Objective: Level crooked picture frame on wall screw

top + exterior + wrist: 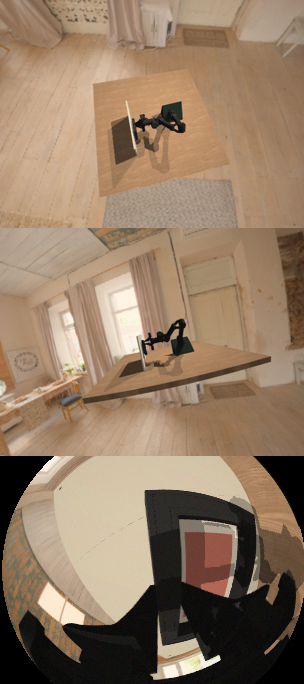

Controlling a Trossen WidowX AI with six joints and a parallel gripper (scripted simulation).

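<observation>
Leftmost, you see one pale wall (pixel 131 127) (pixel 140 348) (pixel 105 526) standing on the one desk (pixel 200 150) (pixel 207 363), beyond the fingertips. Next comes one black frame (pixel 135 133) (pixel 144 347) (pixel 164 551), directly ahead of your fingers and in front of the wall; in the wrist view one red panel shows inside it. Your two fingers (pixel 138 123) (pixel 147 342) are clamped on the frame's edge, and they cover its lower part from you. The screw is hidden, and you can't make out the frame's tilt. Behind the fingers stretches one arm, with one dark green base (pixel 179 106) (pixel 189 348) at far right.
</observation>
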